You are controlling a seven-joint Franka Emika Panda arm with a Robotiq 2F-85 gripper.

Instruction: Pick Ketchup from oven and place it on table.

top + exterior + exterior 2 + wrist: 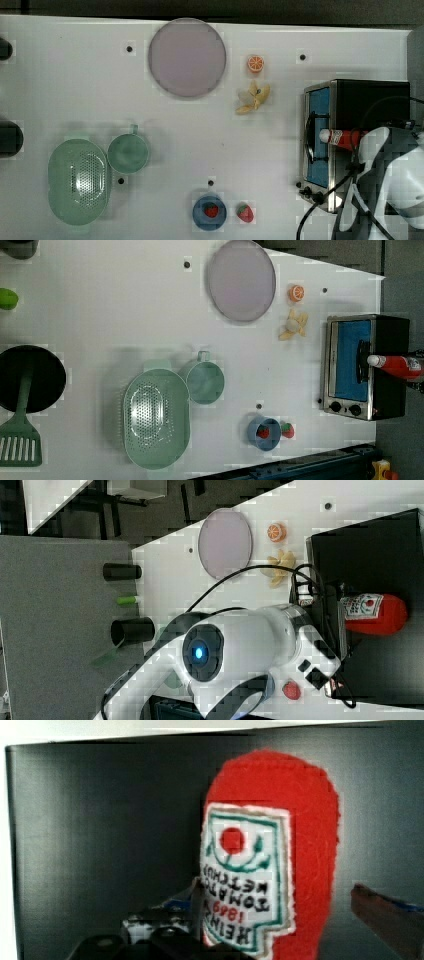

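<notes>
Red fabric — we see the Ketchup [280,855] lying on the black top of the oven [370,97], between the fingers of our wide-open gripper [280,920] — not grasped.

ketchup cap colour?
White, on the red Ketchup bottle; clearest in the left view.

Bench [60,85]: smooth matt white top. Oven [387,330]: matt black top panel, brushed silvery metal front frame, blue-tinted glass door with a slight sheen. Ketchup bottle [310,830]: fuzzy red fabric, white cloth-looking label, white cap. Plate [187,57]: matt lilac, smooth. Colander [156,417] and cup [206,382]: pale green matt plastic, the colander's floor perforated. Robot arm [250,640]: glossy white plastic shell, black rubbery cables.
</notes>
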